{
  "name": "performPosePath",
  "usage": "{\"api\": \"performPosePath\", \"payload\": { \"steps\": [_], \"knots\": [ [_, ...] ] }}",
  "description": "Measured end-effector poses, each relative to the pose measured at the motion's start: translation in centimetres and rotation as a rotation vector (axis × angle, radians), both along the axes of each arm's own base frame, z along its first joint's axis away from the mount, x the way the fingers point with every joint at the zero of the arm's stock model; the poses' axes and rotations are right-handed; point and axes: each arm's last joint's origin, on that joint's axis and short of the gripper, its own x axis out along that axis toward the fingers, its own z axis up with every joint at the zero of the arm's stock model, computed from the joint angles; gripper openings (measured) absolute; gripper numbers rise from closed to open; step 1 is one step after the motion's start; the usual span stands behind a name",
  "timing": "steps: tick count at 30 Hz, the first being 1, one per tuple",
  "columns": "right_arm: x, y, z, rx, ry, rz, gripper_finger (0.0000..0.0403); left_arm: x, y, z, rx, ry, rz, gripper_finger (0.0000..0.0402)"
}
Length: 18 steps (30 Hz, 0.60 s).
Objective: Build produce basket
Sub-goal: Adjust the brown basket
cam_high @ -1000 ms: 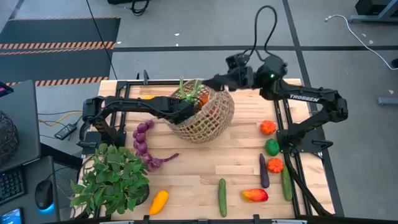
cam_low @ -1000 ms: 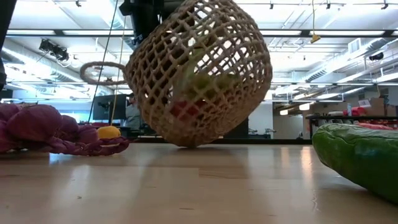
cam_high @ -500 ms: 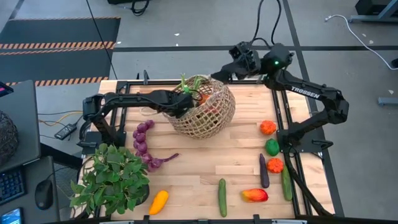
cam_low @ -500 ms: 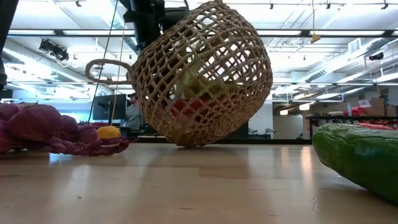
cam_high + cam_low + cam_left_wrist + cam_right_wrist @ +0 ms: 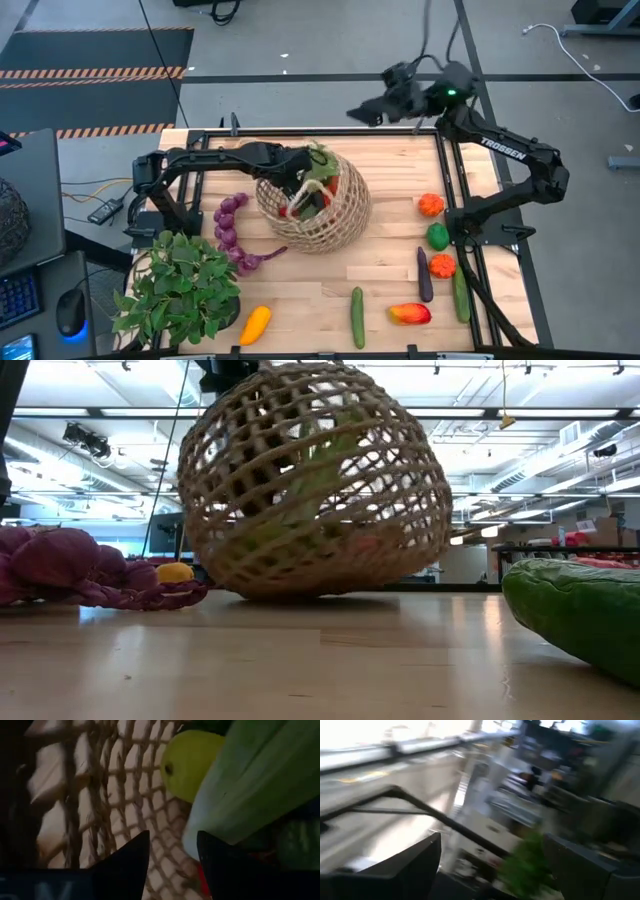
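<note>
The tan open-weave basket (image 5: 322,218) rests on its bottom on the table's middle (image 5: 300,510). Its mouth tips toward the left and far side. Inside it lie produce: a leek (image 5: 250,780), a green apple (image 5: 192,762) and something red (image 5: 300,203). My left gripper (image 5: 293,183) reaches in from the table's left and is shut on the basket at its rim. My right gripper (image 5: 364,110) hangs high beyond the table's far edge, open and holding nothing, its fingers (image 5: 415,865) wide apart. My left gripper comes slanting down from the table's left at the left far part of the basket's rim (image 5: 283,190). The wall's weave (image 5: 170,870) shows between its two fingers (image 5: 125,865). Whether one finger is inside and one outside, I cannot tell. The basket's bottom (image 5: 300,590) is on the table.
Loose produce lies around: a purple string (image 5: 232,235) left of the basket, a yellow squash (image 5: 255,323), a cucumber (image 5: 357,317) and a red-yellow pepper (image 5: 410,313) near the front. Oranges (image 5: 431,204), green and purple pieces line the right edge. A potted plant (image 5: 180,290) stands front left.
The basket, held by my left gripper, has rolled from lying tipped on its side onto its bottom and shifted slightly toward the near edge. Its mouth, which faced the far side, now faces up and left. My right gripper has drawn away from the basket's far rim, toward the far right.
</note>
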Motion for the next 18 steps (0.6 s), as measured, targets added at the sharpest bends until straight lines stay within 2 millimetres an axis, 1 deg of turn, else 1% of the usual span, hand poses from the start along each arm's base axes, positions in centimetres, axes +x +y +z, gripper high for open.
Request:
{"api": "performPosePath", "payload": {
  "steps": [4, 10, 12, 15, 18],
  "knots": [
    [-0.1, 0.2, -1.5, -0.125, 0.127, -0.044, 0.0348, 0.4, 0.2, 2.3, 0.017, -0.017, -0.047, 0.0172],
    [-0.8, 0.6, -2.3, -0.304, 0.18, -0.119, 0.0348, 0.6, 1.0, 6.8, 0.055, -0.064, -0.087, 0.0172],
    [-1.1, 0.8, -2.8, -0.354, 0.226, -0.126, 0.0348, 0.5, 1.4, 8.3, 0.072, -0.083, -0.091, 0.0172],
    [-1.6, 1.2, -4.4, -0.42, 0.38, -0.128, 0.0348, 0.2, 2.1, 10.3, 0.102, -0.122, -0.089, 0.0172],
    [-2.3, 2.1, -6.1, -0.521, 0.55, -0.117, 0.0348, -0.2, 2.7, 11.8, 0.114, -0.142, -0.075, 0.0172]
  ]
}}
